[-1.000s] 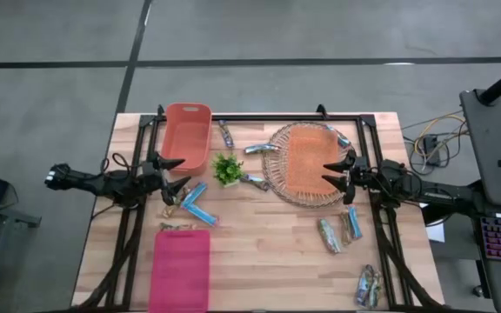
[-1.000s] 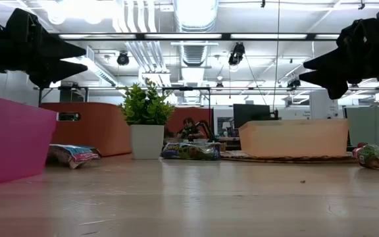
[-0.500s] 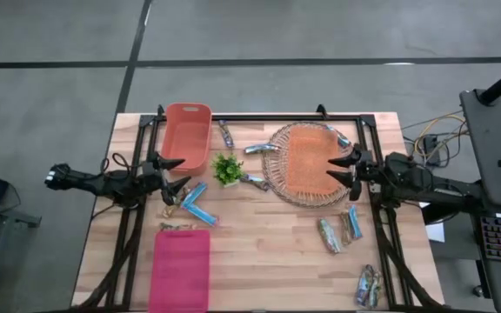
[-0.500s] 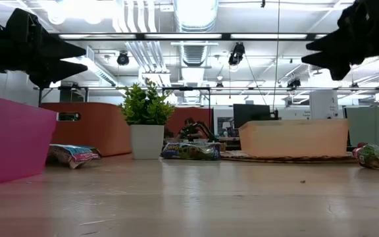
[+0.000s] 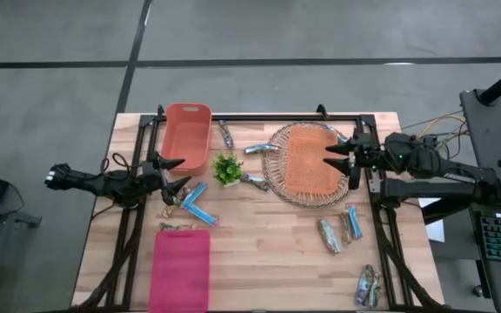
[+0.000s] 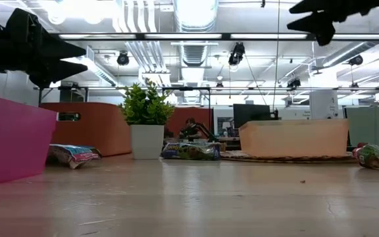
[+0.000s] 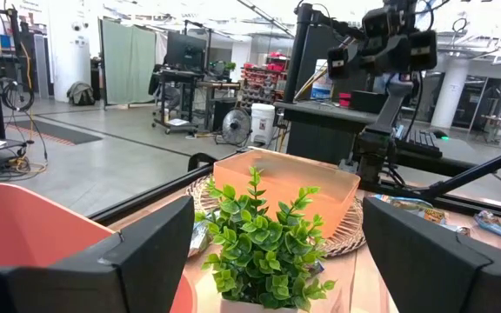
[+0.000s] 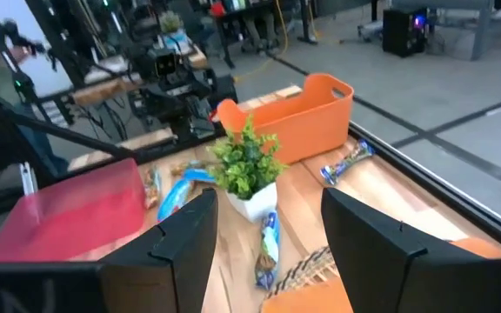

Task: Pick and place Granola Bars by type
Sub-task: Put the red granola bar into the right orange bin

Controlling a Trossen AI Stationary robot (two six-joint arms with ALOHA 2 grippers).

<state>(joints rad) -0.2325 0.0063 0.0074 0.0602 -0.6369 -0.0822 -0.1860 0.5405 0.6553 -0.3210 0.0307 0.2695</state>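
Granola bars lie scattered flat on the wooden table: bright blue ones (image 5: 197, 202) and a tan-brown one (image 5: 176, 227) at the left, silver-blue ones (image 5: 257, 149) near the small plant (image 5: 227, 168), more at the right (image 5: 329, 235). My left gripper (image 5: 184, 171) hovers open and level above the bars at the left, between the orange bin (image 5: 187, 135) and the pink bin (image 5: 181, 269). My right gripper (image 5: 327, 158) is open and empty, high above the right edge of the wicker tray (image 5: 277, 187); it shows at the top in the low view (image 6: 308, 14).
A pale orange bin (image 5: 307, 161) stands on the wicker tray. More bars lie near the front right corner (image 5: 370, 285) and by the far rail (image 5: 224, 135). Black frame rails run along the table's far edge and sides. Bare wood shows in the near middle.
My right gripper has risen well above the table over the tray's right edge, tipping slightly downward, its fingers the same distance apart. Nothing else has moved.
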